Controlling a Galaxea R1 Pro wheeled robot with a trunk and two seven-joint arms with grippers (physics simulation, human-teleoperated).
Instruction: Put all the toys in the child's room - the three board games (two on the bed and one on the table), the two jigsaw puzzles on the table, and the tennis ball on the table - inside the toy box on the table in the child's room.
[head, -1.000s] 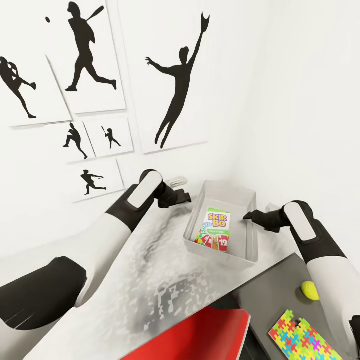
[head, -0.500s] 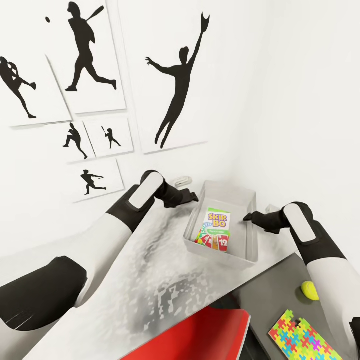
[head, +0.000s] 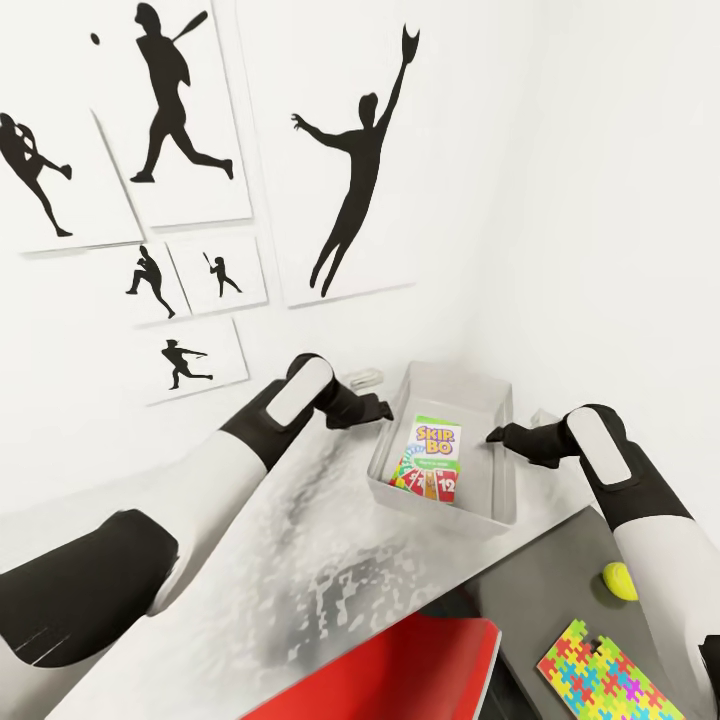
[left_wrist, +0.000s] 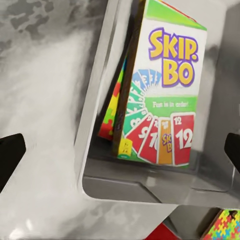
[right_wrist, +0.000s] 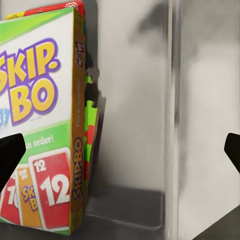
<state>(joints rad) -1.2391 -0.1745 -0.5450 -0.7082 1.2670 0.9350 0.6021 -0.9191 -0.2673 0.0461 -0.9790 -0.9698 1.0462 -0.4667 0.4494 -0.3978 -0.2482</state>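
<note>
Skip-Bo box (head: 432, 458) lies in the toy box (head: 497, 500). Your left gripper (head: 385, 408) at 9 o'clock and right gripper (head: 492, 435) at 3 o'clock are both open and empty.

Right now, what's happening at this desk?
The toy box sits on the table with the Skip-Bo game inside and a jigsaw puzzle beneath it. Both grippers, left and right, flank the box, open and empty. The tennis ball and another puzzle wait outside.
</note>
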